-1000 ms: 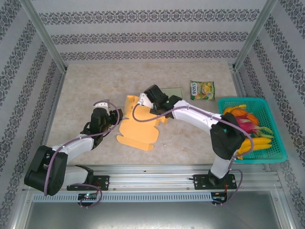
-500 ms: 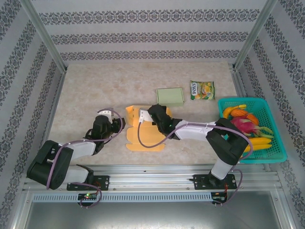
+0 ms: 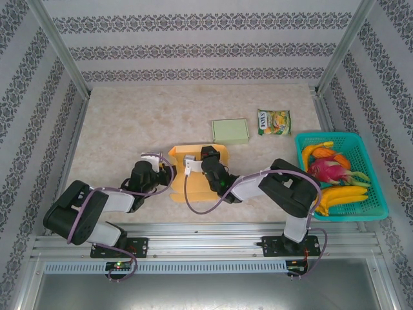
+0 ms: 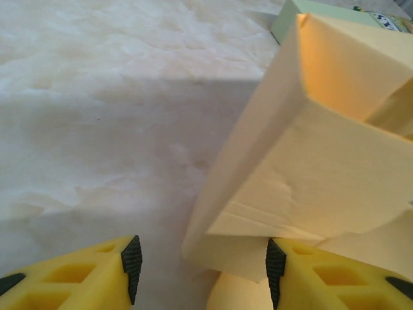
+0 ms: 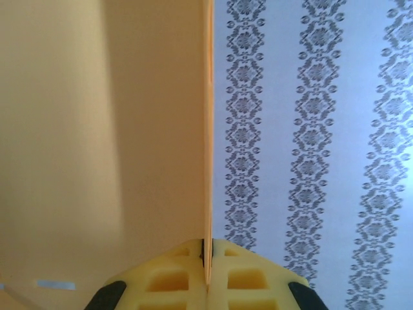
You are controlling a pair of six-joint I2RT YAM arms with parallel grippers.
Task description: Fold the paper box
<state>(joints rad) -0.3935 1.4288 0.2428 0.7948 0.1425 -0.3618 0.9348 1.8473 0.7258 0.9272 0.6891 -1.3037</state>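
**Right tool pinches a box wall; left tool gapes at the box corner**

The paper box [image 3: 193, 190] sits half-folded on the worktop [image 3: 129, 116], directly between the two tools and close to the arm bases. From above its outline is about as wide as it is deep, so no long axis can be told there. Its flat floor lies toward the bases, and a raised wall runs crosswise along the far side.

The right tool [image 3: 206, 157] sits over that far side. In its wrist view, the right tool [image 5: 206, 261] has its fingers pressed together on a thin panel of the paper box [image 5: 97, 129]. The panel is seen edge-on. Its edge runs straight out from the fingertips, with patterned wall [image 5: 310, 129] to the right of it.

The left tool [image 3: 169, 173] is just beside the box's left edge. In its wrist view, the left tool [image 4: 203, 261] has its fingers apart, with bare worktop showing between them. The paper box [image 4: 310, 161] rises ahead and to the right, a folded wall tilting up and away from the tool. Its lower corner reaches into the gap next to the right-hand finger; whether they touch I cannot tell.

Beyond the right tool lies a flat green box [image 3: 230, 131], with a snack packet [image 3: 274, 121] farther right. A basket [image 3: 381, 206] of fruit stands well apart to the right.
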